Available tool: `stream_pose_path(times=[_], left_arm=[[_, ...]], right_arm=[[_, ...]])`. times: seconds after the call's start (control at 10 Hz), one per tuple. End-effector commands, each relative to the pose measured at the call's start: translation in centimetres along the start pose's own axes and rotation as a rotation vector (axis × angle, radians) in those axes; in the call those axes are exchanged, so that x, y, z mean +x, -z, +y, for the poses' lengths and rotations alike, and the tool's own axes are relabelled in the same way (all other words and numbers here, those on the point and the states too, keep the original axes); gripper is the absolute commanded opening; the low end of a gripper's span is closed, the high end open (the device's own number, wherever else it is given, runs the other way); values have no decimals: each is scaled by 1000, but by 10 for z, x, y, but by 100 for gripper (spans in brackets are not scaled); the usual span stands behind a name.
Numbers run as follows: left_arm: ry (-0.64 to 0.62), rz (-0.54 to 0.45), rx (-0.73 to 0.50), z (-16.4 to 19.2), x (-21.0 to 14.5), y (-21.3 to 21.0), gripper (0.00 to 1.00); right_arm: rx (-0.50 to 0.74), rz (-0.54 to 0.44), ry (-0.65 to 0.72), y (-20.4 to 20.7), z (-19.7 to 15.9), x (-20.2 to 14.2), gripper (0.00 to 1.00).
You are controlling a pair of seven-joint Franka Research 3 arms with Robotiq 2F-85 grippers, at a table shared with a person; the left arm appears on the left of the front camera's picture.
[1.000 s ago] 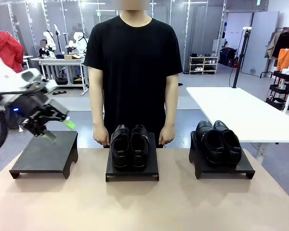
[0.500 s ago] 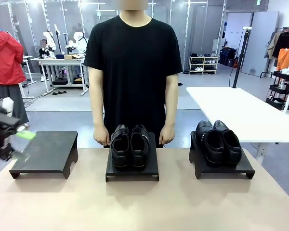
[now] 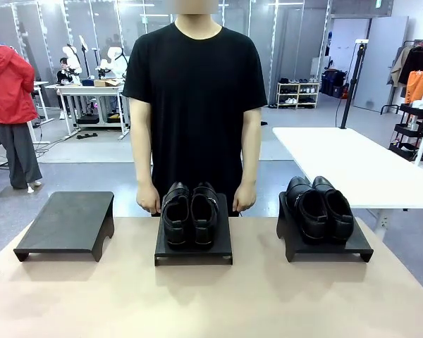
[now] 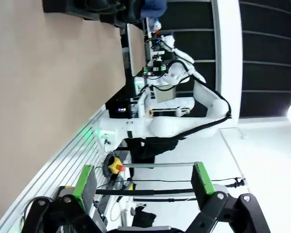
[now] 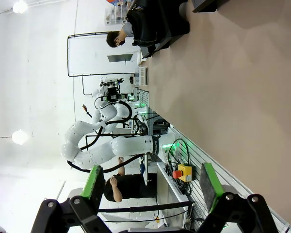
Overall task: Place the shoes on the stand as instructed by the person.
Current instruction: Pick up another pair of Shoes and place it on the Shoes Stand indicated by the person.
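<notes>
1. Left end effector point(image 4: 143, 182): in the left wrist view its two green-padded fingers point(image 4: 85, 180) stand wide apart with nothing between them, aimed past the edge of the table point(image 4: 48, 97) toward a distant lab area.
2. Right end effector point(image 5: 150, 187): in the right wrist view its green pads point(image 5: 93, 184) are likewise spread apart and hold nothing; the table surface runs along the 1 to 3 o'clock part of that picture.
3. Buckled pair of shoes point(image 3: 190, 213): two glossy black shoes side by side, touching, on the middle stand point(image 3: 193, 246) at the centre of the front view, toes toward the far edge; a small metal buckle shows on the right-hand shoe.
4. Plain pair of shoes point(image 3: 319, 208): side by side on the right stand point(image 3: 324, 245), at 3 o'clock from the middle stand, angled slightly.
5. Left stand point(image 3: 67, 225): a flat black platform at 9 o'clock from the middle stand, its top bare.
6. Person point(image 3: 196, 98): stands at the far edge of the table, at 12 o'clock from the middle stand, in a black short-sleeved T-shirt, arms hanging straight, both hands point(image 3: 147, 199) resting at the table edge just behind the buckled pair.
7. White side table point(image 3: 352, 165): beyond the right stand, at about 2 o'clock.
</notes>
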State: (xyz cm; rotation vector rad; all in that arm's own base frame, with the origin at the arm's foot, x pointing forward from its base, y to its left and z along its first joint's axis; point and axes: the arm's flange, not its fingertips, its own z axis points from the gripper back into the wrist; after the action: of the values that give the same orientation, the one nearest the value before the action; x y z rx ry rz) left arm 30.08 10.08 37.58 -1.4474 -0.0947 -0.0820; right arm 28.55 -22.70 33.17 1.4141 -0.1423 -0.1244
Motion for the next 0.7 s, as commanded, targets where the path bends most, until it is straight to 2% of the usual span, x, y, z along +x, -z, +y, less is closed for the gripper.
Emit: stream_pose_path(times=[0.0,0.2,0.4,0.5,0.6], left_arm=[[-4,9,-42,19,-15,-29,100],[-40,-4,-61,42,-26,-45,100],[-95,-18,-115,57,-14,-46,100],[-61,-32,-55,44,-31,-38,100],[-61,-32,-55,44,-31,-38,100]], right_arm=[[-16,3,-4,2,1,-4,100],[-16,3,-4,2,1,-4,100],[-16,3,-4,2,1,-4,100],[-16,3,-4,2,1,-4,100],[-16,3,-4,2,1,-4,100]])
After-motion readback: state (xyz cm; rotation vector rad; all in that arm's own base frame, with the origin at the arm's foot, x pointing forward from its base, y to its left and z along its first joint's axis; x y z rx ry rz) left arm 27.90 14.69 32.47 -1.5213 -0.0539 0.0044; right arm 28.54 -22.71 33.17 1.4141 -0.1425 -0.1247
